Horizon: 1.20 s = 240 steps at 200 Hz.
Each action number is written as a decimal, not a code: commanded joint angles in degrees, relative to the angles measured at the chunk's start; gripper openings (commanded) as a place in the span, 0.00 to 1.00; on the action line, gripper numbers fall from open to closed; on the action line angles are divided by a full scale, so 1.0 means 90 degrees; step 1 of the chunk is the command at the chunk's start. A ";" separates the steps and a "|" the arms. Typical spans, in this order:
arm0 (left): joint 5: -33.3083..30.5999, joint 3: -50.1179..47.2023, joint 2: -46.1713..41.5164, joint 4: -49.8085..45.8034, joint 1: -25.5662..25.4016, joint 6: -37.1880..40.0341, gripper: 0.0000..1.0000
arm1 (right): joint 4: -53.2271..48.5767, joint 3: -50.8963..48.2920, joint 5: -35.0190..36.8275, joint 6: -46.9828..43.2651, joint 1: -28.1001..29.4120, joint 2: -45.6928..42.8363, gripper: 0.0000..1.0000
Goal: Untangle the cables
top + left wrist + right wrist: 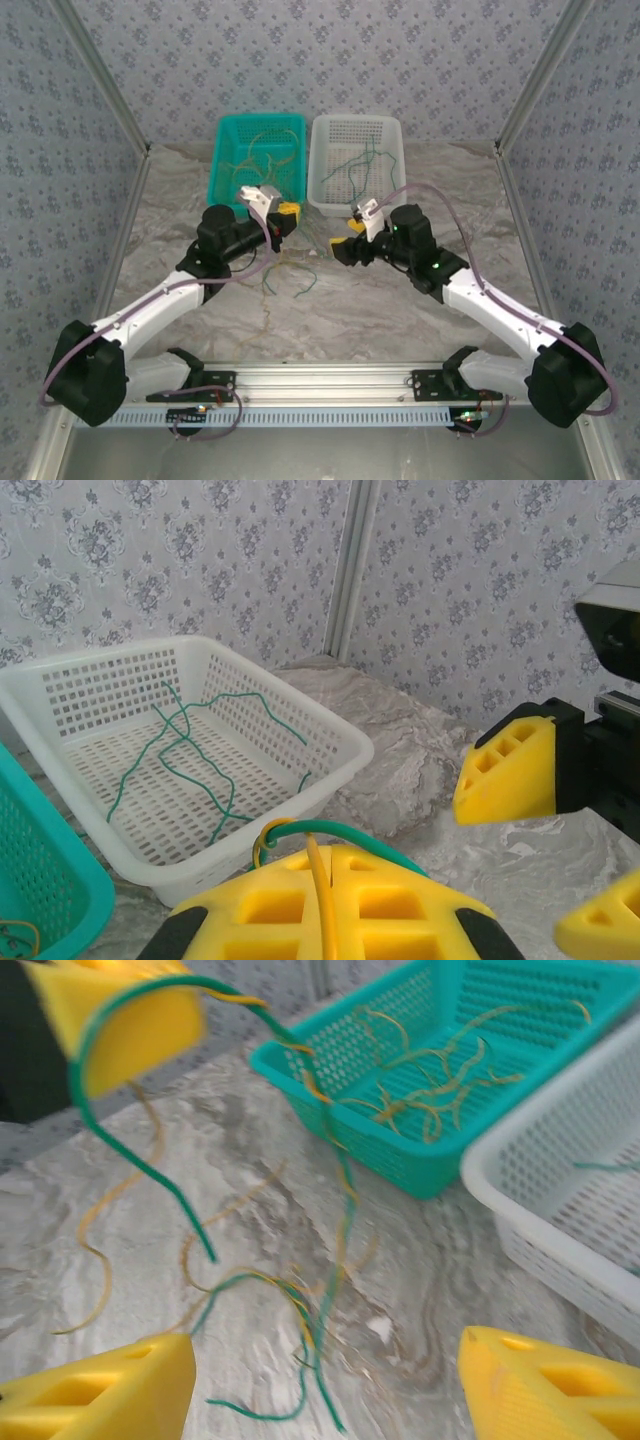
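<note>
Both arms reach forward from their bases and bend inward, so the wrists come close together over the middle of the desk. The left arm [150, 305] has its jaws pressed together; the right arm [495, 310] has its jaws spread wide, with the yellow fingertips [100, 1400] well apart

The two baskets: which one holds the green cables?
The white basket, on the right; its cables are green, whereas the teal basket holds yellow-tan ones.
</note>
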 commanded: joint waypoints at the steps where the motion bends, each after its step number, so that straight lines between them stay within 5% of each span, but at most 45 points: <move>1: 0.0180 0.0287 0.0028 0.0106 -0.0061 0.0084 0.00 | 0.0705 0.0109 -0.0464 -0.0175 0.0111 0.0248 0.73; 117: 0.0163 0.0242 0.0028 0.0242 -0.0125 0.0014 0.00 | 0.1779 0.1285 -0.1025 0.0020 0.0569 0.1966 0.75; 130: 0.0146 0.0228 0.0007 0.0233 -0.0140 0.0015 0.00 | 0.1744 0.1441 -0.0807 0.0063 0.0570 0.2117 0.57; 142: 0.0088 0.0192 -0.0043 0.0219 -0.0139 0.0042 0.00 | 0.1686 0.1498 -0.0373 0.0140 0.0556 0.2125 0.11; 147: 0.0039 0.0170 -0.0075 0.0212 -0.0139 0.0055 0.00 | 0.1655 0.1485 -0.0187 0.0171 0.0551 0.2100 0.00; 177: -0.0666 -0.0102 -0.0366 0.0246 -0.0038 0.0013 0.00 | 0.1510 0.1232 0.0295 0.0346 0.0318 0.1698 0.00; 240: -0.1557 -0.0531 -0.1134 -0.0043 0.1080 -0.0382 0.00 | 0.0532 0.0645 0.0670 0.0862 -0.0658 0.0523 0.00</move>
